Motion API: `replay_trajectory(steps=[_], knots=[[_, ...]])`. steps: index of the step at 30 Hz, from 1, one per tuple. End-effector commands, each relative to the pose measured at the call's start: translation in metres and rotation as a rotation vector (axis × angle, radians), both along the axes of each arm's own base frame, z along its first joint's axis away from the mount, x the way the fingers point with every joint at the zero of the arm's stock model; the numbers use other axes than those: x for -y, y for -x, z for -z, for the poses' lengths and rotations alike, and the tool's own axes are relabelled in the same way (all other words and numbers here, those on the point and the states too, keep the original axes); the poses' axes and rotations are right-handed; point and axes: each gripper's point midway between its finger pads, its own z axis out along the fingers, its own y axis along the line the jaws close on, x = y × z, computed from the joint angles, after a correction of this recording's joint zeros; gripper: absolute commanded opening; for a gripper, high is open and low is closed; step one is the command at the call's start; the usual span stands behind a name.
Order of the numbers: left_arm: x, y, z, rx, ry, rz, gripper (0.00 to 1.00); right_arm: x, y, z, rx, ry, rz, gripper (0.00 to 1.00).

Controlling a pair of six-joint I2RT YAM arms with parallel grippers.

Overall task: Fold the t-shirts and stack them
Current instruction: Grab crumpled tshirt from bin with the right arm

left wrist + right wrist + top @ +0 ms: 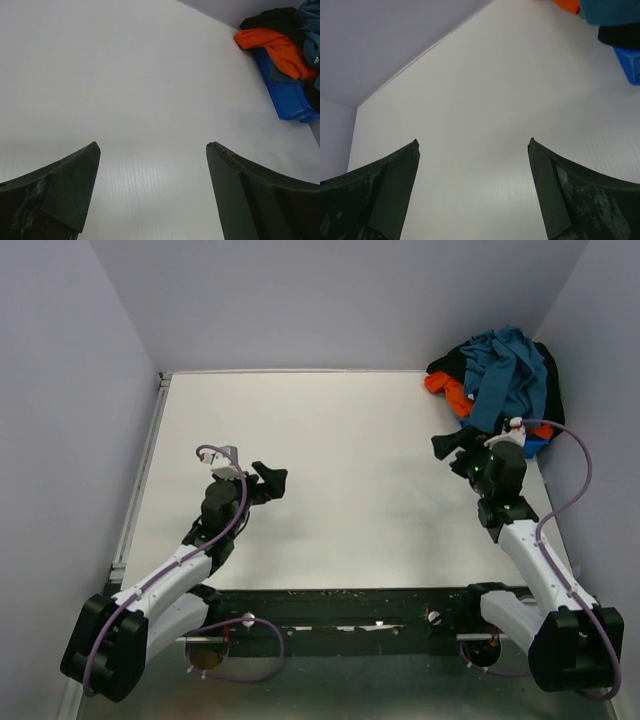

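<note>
1. The shirts [500, 380] sit in one tangled heap at the far right corner of the table [330, 440], piled over a blue bin [537, 447]. The teal shirt [505, 365] is draped on top, the orange shirt [447, 390] spills out to the left, and the black shirt [548, 380] lies underneath. None is spread or folded, so the task looks unstarted.
2. The right gripper [452, 447] hangs just beside the heap's near edge, fingers wide apart and holding nothing. Its wrist view shows bare table between the fingers and cloth only at the upper right, so it points past the heap rather than at it.
3. The left gripper [268, 480] is well apart from the shirts, over the left middle of the table, fingers also spread and empty.
4. Likely trouble:
   - The layers overlap, so a pinch into the heap may catch two shirts at once and drag both out.
   - Cloth hangs over the bin's rim; a pull could snag there and slide or tip the bin.
   - The heap is tight against the corner walls, leaving the right wrist and its cable little room.
   - A shallow grab on a loose fold may slip free partway through the pull.
</note>
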Motion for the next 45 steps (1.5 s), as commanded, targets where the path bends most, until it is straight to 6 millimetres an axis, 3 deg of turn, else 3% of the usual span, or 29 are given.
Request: replay_trajectory(steps=[1, 9, 14, 17, 21, 27, 28, 29, 31, 35, 38, 41, 45], knots=[[0.009, 0.003, -0.015, 0.035, 0.031, 0.045, 0.99, 0.043, -0.017, -0.022, -0.074, 0.107, 0.219, 0.95], [0.011, 0.005, -0.015, 0.033, 0.048, 0.052, 0.99, 0.112, -0.060, -0.091, -0.086, 0.219, 0.545, 0.91], [0.014, 0.005, -0.013, 0.028, 0.054, 0.065, 0.99, 0.148, -0.087, -0.099, -0.123, 0.205, 0.627, 0.90], [0.013, 0.004, -0.011, 0.026, 0.047, 0.058, 0.99, 0.161, -0.109, -0.092, -0.149, 0.193, 0.633, 0.90], [0.012, 0.003, -0.010, 0.025, 0.041, 0.052, 0.99, 0.171, -0.144, -0.067, -0.224, 0.188, 0.609, 0.92], [0.012, 0.002, -0.009, 0.022, 0.033, 0.053, 0.99, 0.186, -0.180, -0.032, -0.286, 0.164, 0.598, 0.90], [0.012, 0.002, -0.007, 0.017, 0.032, 0.053, 0.99, 0.187, -0.184, -0.029, -0.292, 0.161, 0.593, 0.82], [0.013, 0.002, -0.007, 0.017, 0.031, 0.055, 0.99, 0.188, -0.185, -0.027, -0.303, 0.162, 0.593, 0.63], [0.013, 0.002, -0.008, 0.020, 0.028, 0.058, 0.99, 0.185, -0.182, -0.032, -0.302, 0.162, 0.584, 0.32], [0.012, 0.002, -0.010, 0.023, 0.027, 0.057, 0.99, 0.182, -0.159, -0.063, -0.222, 0.173, 0.587, 0.04], [0.014, 0.003, -0.011, 0.026, 0.035, 0.066, 0.99, 0.174, -0.139, -0.093, -0.166, 0.203, 0.562, 0.01], [0.016, 0.003, -0.011, 0.025, 0.039, 0.076, 0.99, 0.153, -0.122, -0.132, -0.083, 0.248, 0.501, 0.01], [0.017, 0.004, -0.013, 0.031, 0.042, 0.082, 0.98, 0.082, -0.109, -0.189, 0.063, 0.296, 0.279, 0.01]])
